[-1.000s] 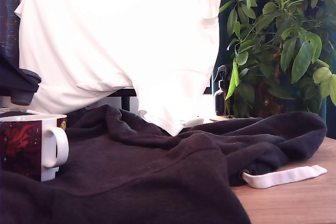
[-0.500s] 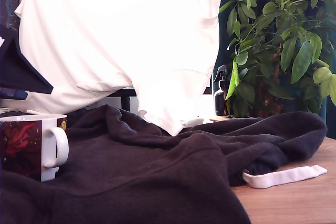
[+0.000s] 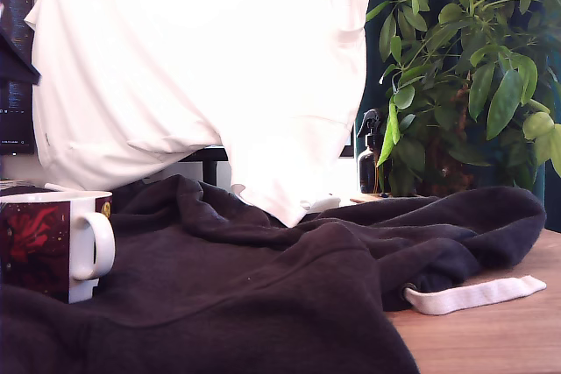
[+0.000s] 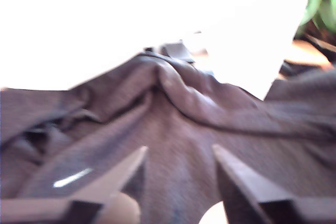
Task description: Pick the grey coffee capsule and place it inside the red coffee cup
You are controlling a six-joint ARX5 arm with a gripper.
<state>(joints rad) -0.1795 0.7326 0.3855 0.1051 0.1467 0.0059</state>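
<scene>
Count: 1 red coffee cup [image 3: 53, 243], 1 dark hoodie [image 3: 263, 286], 1 white drawstring [image 3: 473, 293], 1 white cloth [image 3: 202, 67], 1 potted plant [image 3: 465, 67], 1 spray bottle [image 3: 371, 155], 1 gripper [image 4: 178, 182].

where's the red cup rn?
The red coffee cup sits at the exterior view's far left edge, on the dark hoodie, handle toward that view's right, below the hanging white cloth.

Bright light washes out the white cloth [image 3: 202, 67] in the exterior view, while the dark garment [image 3: 263, 286] lies dim with little detail. The wrist view is blurred throughout, its background blown to plain white glare.
</scene>
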